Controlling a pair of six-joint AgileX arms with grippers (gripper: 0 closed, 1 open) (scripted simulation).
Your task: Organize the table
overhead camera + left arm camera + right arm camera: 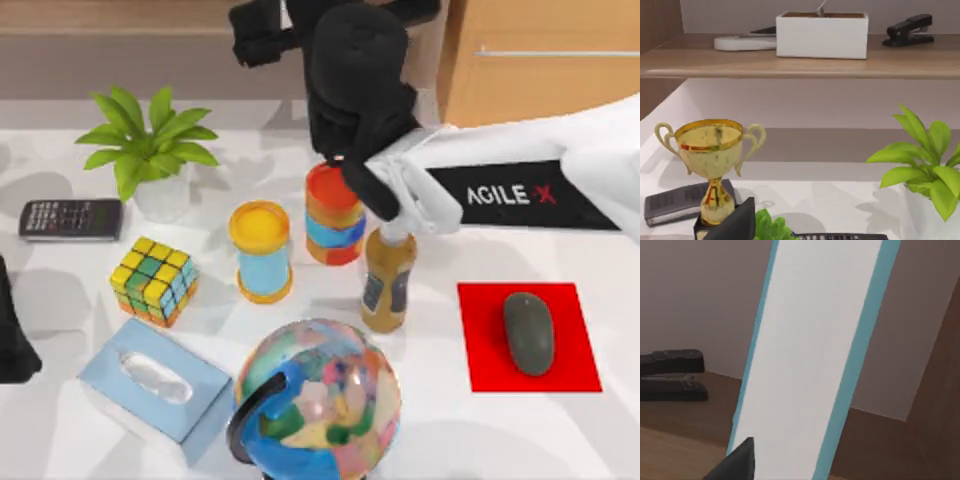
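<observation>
our right arm reaches in from the right side of the top view, across the back of the desk, with its black wrist section raised toward the shelf at the rear. in the right wrist view a tall white panel with teal edges stands close in front of the camera, tilted, above a brown wooden shelf. a dark fingertip of the right gripper shows against the lower part of this panel; we cannot tell whether the fingers are spread or pinching the panel. a black stapler lies on the same shelf, apart from the panel.

our left arm sits at the left edge of the top view. its wrist view shows a gold trophy on the desk, a dark flat device beside it, green leaves, and a white box on the shelf above. we cannot tell how its fingers are set.

the white desk spans the whole lower area of the top view. on it stand a potted plant, a calculator, a colour cube, a tissue box, a globe, a yellow-lidded jar, a striped can, and an amber bottle. a grey mouse rests on a red mat at the right. a wooden drawer cabinet stands at the back right.
</observation>
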